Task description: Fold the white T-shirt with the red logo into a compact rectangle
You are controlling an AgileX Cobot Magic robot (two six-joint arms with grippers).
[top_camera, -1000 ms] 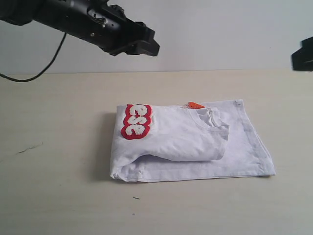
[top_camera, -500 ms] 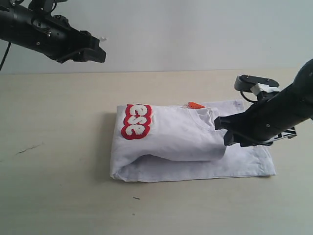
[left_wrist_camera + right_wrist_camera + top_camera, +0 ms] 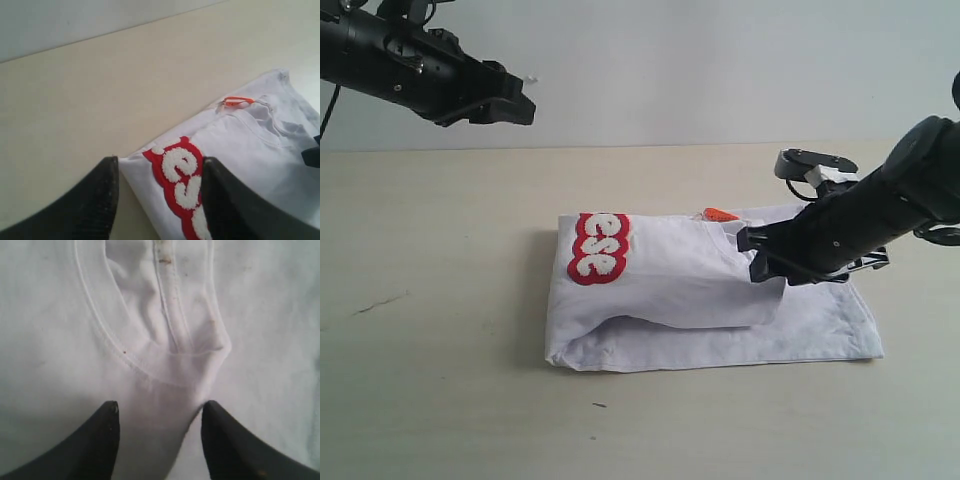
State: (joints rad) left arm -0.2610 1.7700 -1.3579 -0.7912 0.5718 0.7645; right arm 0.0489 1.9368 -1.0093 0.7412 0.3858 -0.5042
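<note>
The white T-shirt (image 3: pixel 670 280) is a soft, matt, cotton-like knit, creased and rumpled, with no sheen. Its collar (image 3: pixel 131 362) is a thicker band edged with neat double stitching and lightly speckled with dark flecks. The chest patch (image 3: pixel 180 180) is plush and nubbly like towelling loops, red around white letters. The neck tag (image 3: pixel 238 101) is smooth orange woven tape. The surface (image 3: pixel 440 380) is pale beige, matt and smooth, with faint dark scuffs. The left gripper (image 3: pixel 160 162) and right gripper (image 3: pixel 160 407) have matt black fingers (image 3: pixel 95 445), finely grained, plastic by the look.
</note>
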